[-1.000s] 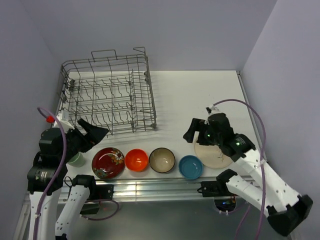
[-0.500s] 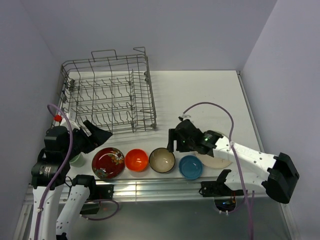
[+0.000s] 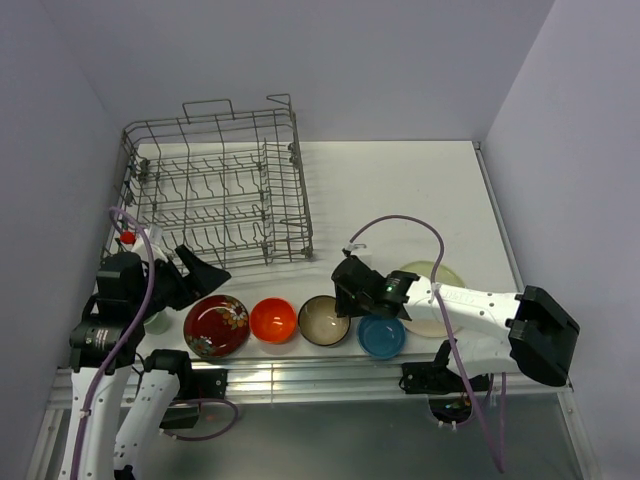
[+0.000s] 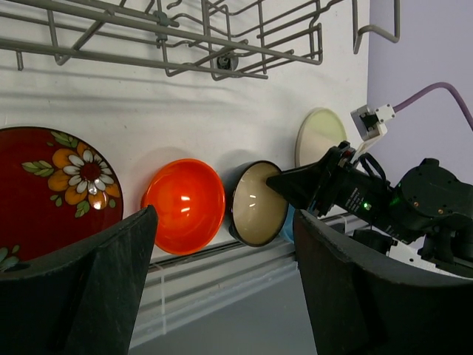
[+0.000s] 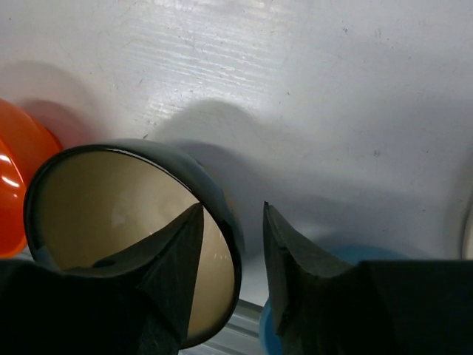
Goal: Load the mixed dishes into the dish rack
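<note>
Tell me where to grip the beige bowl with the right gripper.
Pinch the far-right rim from above, one finger inside, one outside. The beige bowl sits upright, mouth up, and the closing right gripper straddles that thin rim.

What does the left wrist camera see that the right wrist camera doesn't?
Only the left wrist view shows the red floral-patterned bowl, the grey wire dish rack and the left gripper, its fingers wide apart. Only the right wrist view shows the right gripper close up, closing, with one finger over the inside of the dark-outside, beige-inside bowl and the other outside its rim. Both views show that bowl and the orange bowl beside it.
</note>
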You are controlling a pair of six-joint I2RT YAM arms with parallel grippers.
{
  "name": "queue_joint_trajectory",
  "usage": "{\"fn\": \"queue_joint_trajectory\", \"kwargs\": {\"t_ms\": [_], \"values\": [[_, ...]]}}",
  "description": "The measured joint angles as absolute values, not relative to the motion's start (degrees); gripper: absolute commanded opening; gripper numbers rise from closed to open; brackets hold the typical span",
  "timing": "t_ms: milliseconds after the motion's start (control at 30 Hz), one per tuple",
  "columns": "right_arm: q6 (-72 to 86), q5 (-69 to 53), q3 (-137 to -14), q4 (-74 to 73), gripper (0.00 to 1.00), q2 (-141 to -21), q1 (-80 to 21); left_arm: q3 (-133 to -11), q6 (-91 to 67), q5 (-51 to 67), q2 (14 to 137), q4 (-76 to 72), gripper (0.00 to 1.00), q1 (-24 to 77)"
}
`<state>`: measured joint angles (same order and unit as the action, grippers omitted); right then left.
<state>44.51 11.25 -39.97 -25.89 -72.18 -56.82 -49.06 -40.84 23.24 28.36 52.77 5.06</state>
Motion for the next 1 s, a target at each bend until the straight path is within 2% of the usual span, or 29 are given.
{"fn": "queue_joint_trajectory", "kwargs": {"t_ms": [33,133,267,300,333,700,1000], "values": [[44.58,11.49,-39.9,-25.65,0.38,-72.29,-56.86,-48.75,-40.77,23.66,28.36,52.71,0.79,5.06],[44.25,12.1,-39.66,-24.67,0.32,-72.79,-57.01,-47.79,-40.71,25.12,28.36,52.18,0.79,5.06],[43.18,12.75,-39.68,-23.66,0.11,-73.93,-57.41,-46.89,-40.75,27.35,28.38,50.96,0.79,5.06],[43.24,12.91,-39.68,-23.53,0.02,-74.22,-57.49,-46.74,-40.77,27.83,28.38,50.68,0.79,5.06],[43.66,13.41,-39.68,-22.63,0.0,-74.48,-57.52,-46.63,-40.8,28.47,28.4,50.33,0.79,5.06],[43.16,17.02,-40.03,-25.08,0.0,-72.6,-57.82,-45.5,-41.1,31.4,28.38,49.45,0.79,5.06],[41.87,15.99,-40.51,-33.54,0.0,-55.79,-57.82,-42.92,-42.57,38.0,30.2,44.84,0.8,5.06]]}}
